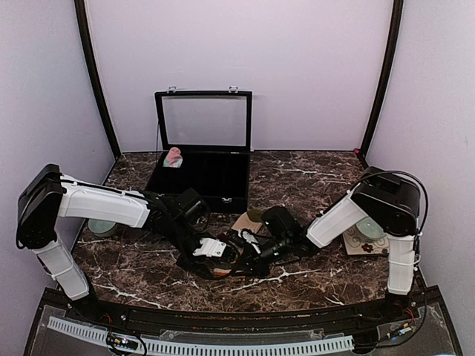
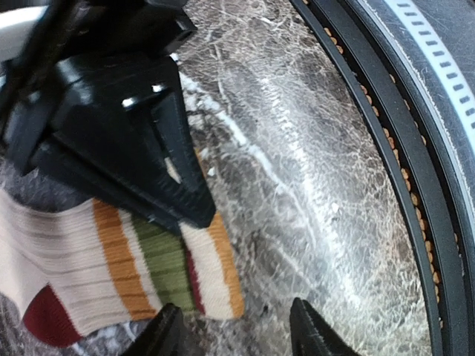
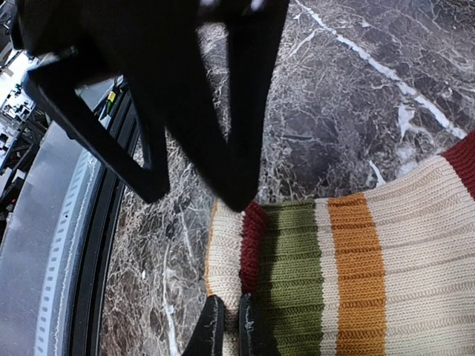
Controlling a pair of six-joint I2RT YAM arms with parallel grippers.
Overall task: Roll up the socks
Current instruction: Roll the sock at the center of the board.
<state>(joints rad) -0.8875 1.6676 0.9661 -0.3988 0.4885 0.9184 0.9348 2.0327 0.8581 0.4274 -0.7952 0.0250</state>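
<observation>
So here's where it stood. The tan ribbed sock with orange, olive and maroon stripes lay flat on the dark marble surface, low in the middle of the top view, right where both arms met. I couldn't see any roll started on it; the ribbing looked spread out and flat in both wrist views.

The right claw was closed, its tips down at the striped end of that sock at the bottom of its own view. It looked like it was pinching the fabric edge, though the tips hid the exact contact.

The left claw was apart, its two tips at the bottom of its view with the sock's striped end reaching in between them, and it wasn't clamping anything that I could see.

The small pink sock bundle sat inside the black case with the raised glass lid, at the back of the top view, left corner of the tray. It looked bunched up, so my guess was that one was done and put away. It was too small to be sure.

So roughly halfway, I'd say: the tan one needed the whole roll, then probably a trip to the case.
</observation>
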